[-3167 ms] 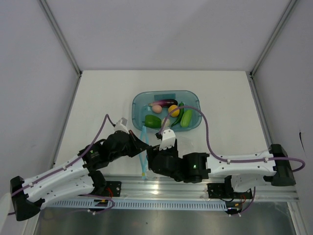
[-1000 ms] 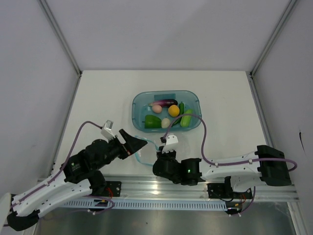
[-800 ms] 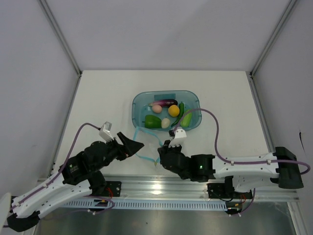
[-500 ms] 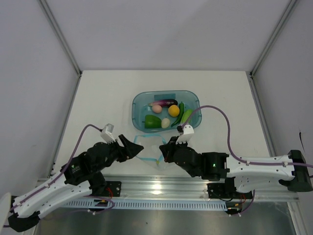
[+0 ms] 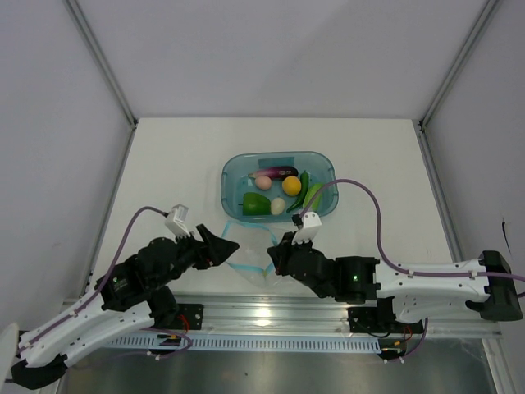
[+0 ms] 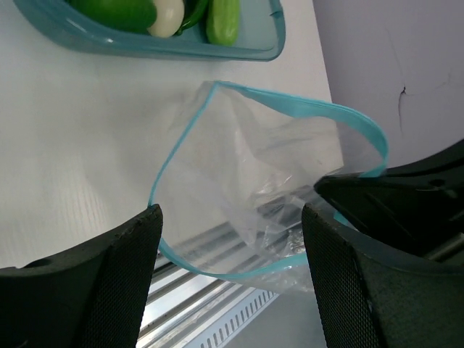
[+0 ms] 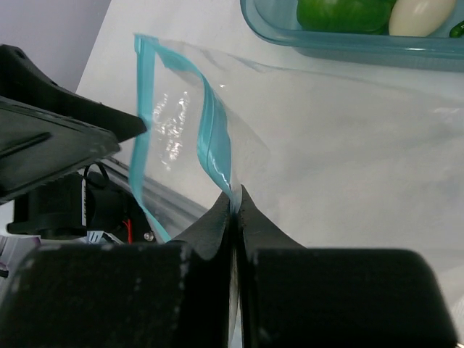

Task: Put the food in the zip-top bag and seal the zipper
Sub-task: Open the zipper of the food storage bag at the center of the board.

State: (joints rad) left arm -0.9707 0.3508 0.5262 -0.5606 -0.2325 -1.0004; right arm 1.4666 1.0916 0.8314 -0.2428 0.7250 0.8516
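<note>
Step in hand, by my judgement: holding the mouth of the zip-top bag point(image 6: 268, 167) open for loading. The zipper point(image 6: 304, 106) is unsealed and none of the food point(image 5: 291, 185) is inside.

Nearest the rail point(image 5: 328, 310), my right claw point(image 7: 233, 206) is pressed together on the bag's lip, pinching the zipper strip where it folds. My left claw point(image 6: 232, 217) is spread wide. One of its fingers point(image 6: 116, 283) touches the strip on the opposite side of the mouth. Whether that finger bears the lip or merely rests against it, I cannot tell. Between the two claws the strip forms an open loop, held up from the table point(image 5: 180, 180), with the crinkled clear body slack below it.

Beyond the bag, a little apart from it, stands the teal tray point(image 5: 224, 185). The food lies in it: green chunk point(image 5: 255, 203) and cream egg point(image 5: 278, 205) on the near side; orange-yellow ball, pink ball point(image 5: 262, 182) and eggplant point(image 5: 281, 172) farther back.

Next move, as I judge it: the left claw, already open, must close on the bag's lip while the right opens and lets go. Risk: the thin film may sag shut once one side is released.

Pose: both forearms lie low over the near table edge, angled inward, wrists facing one another across the bag.
</note>
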